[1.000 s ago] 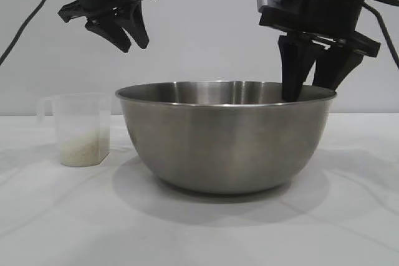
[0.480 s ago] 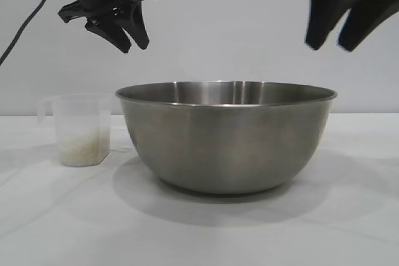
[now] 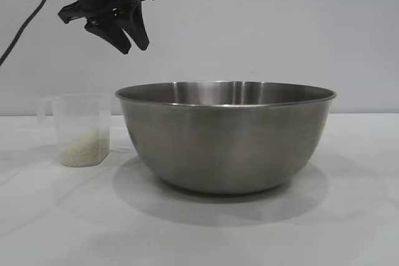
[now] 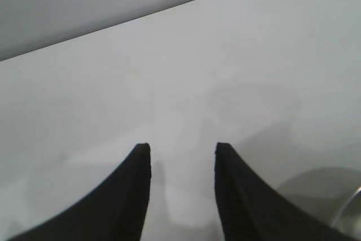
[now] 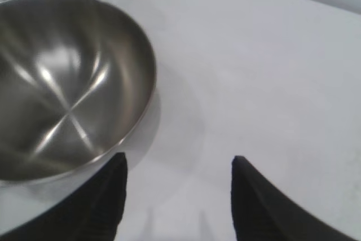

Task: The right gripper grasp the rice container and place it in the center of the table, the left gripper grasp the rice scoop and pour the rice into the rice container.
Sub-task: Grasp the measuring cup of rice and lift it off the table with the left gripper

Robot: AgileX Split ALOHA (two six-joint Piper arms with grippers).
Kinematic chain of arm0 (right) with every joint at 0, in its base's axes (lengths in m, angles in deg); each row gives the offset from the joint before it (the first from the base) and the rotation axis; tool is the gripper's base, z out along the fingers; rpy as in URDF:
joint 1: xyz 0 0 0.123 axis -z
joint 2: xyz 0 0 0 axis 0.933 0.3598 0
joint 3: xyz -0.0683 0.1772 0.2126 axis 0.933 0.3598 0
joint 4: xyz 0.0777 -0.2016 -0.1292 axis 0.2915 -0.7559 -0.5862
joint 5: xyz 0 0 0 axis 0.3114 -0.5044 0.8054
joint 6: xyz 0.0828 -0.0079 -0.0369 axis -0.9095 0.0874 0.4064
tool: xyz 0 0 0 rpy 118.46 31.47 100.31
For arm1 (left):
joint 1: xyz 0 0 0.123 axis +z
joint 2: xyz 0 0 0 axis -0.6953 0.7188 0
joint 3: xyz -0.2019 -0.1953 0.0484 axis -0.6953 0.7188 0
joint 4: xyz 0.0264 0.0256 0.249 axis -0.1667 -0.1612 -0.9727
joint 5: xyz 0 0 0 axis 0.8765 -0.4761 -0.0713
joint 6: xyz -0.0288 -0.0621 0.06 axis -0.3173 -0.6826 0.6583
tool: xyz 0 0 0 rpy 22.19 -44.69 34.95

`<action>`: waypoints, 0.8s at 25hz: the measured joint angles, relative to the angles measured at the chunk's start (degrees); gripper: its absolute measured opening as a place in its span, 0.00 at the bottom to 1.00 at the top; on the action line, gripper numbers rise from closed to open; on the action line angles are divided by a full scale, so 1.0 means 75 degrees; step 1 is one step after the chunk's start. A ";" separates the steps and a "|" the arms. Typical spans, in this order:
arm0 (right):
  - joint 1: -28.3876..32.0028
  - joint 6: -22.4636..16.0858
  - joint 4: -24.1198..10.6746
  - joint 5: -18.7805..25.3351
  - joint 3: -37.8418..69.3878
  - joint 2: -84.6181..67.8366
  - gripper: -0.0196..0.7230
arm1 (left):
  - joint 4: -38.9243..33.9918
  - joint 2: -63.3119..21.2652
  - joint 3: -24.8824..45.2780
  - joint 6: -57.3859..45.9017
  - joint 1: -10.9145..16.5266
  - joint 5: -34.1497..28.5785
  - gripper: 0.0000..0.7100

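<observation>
The rice container (image 3: 225, 135), a large steel bowl, stands empty in the middle of the white table (image 3: 199, 228); its inside shows in the right wrist view (image 5: 62, 83). The rice scoop (image 3: 78, 129), a clear plastic cup with rice (image 3: 81, 152) in its bottom, stands left of the bowl. My left gripper (image 3: 132, 42) hangs open and empty high above the gap between scoop and bowl; its view shows bare table between its fingers (image 4: 183, 150). My right gripper (image 5: 179, 165) is open and empty, raised beside the bowl, out of the exterior view.
A plain grey wall runs behind the table. The table lies bare to the right of the bowl (image 3: 368, 172) and in front of it. A black cable (image 3: 25, 23) hangs at the far left.
My right gripper let go of the bowl's right rim, rose and left the exterior view at the top right. The bowl, the scoop and my left gripper have not moved.
</observation>
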 joint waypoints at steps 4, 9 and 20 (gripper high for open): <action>0.0000 -0.0198 0.0072 0.1076 0.0029 -0.1470 0.50 | -0.0050 -0.0030 0.0000 0.0000 0.0000 0.0000 0.30; 0.0147 -0.0997 -0.0382 0.2657 0.0029 -0.2994 0.50 | -0.0146 -0.0245 0.0000 0.0000 0.0000 -0.0006 0.30; 0.0302 -0.2376 -0.1551 0.5351 -0.0034 -0.4986 0.50 | -0.0160 -0.0313 0.0000 0.0000 0.0000 -0.0017 0.30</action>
